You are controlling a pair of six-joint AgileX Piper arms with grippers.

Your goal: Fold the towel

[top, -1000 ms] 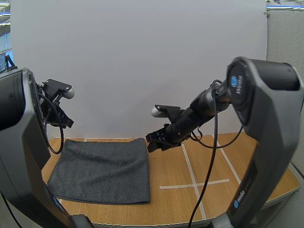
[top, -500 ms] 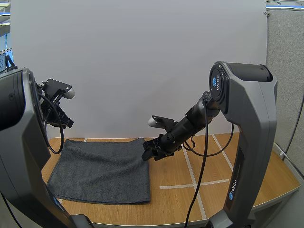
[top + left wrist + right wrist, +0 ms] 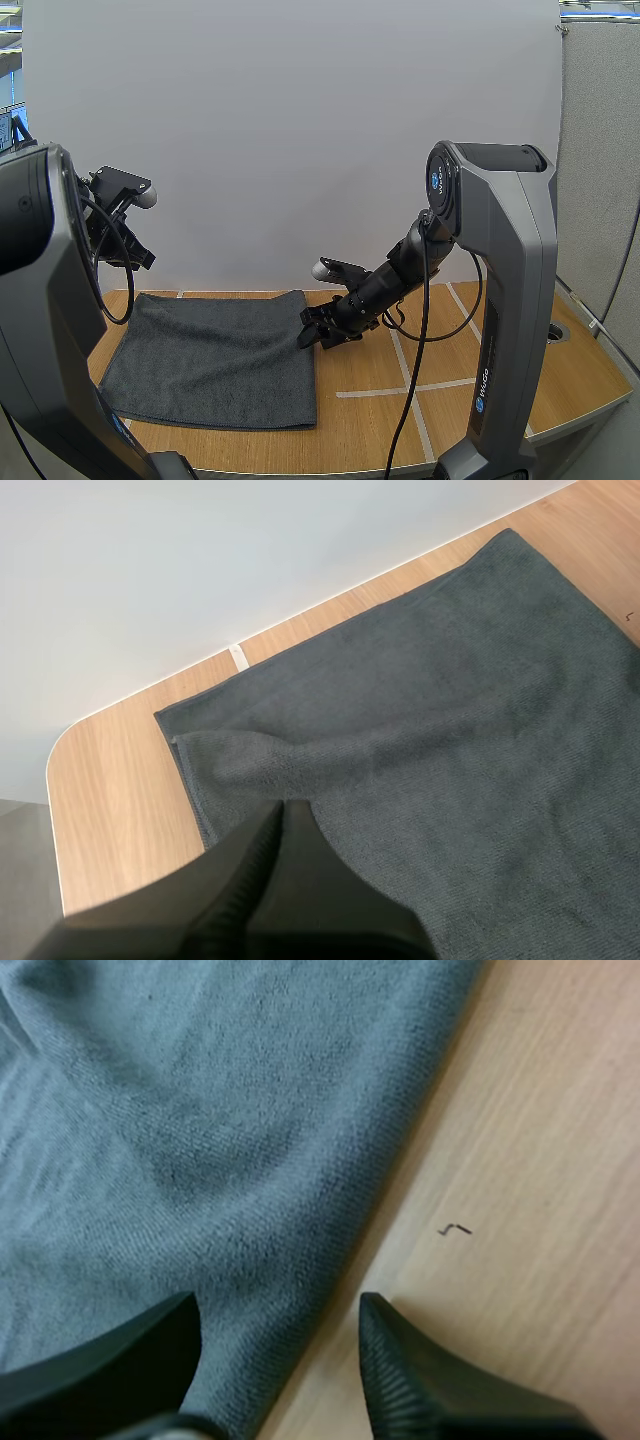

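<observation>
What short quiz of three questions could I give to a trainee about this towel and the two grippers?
1. True or false: the right gripper is shut on the towel.
2. Which edge of the towel does the right gripper straddle? A: the right edge, near the far corner. B: the near edge. C: the left edge.
3. Fill in: the left gripper, near the towel's far left corner, has its fingers ___.
Key: 1 false; its fingers stand open, one over the towel, one over the table. 2 A. 3 shut.
</observation>
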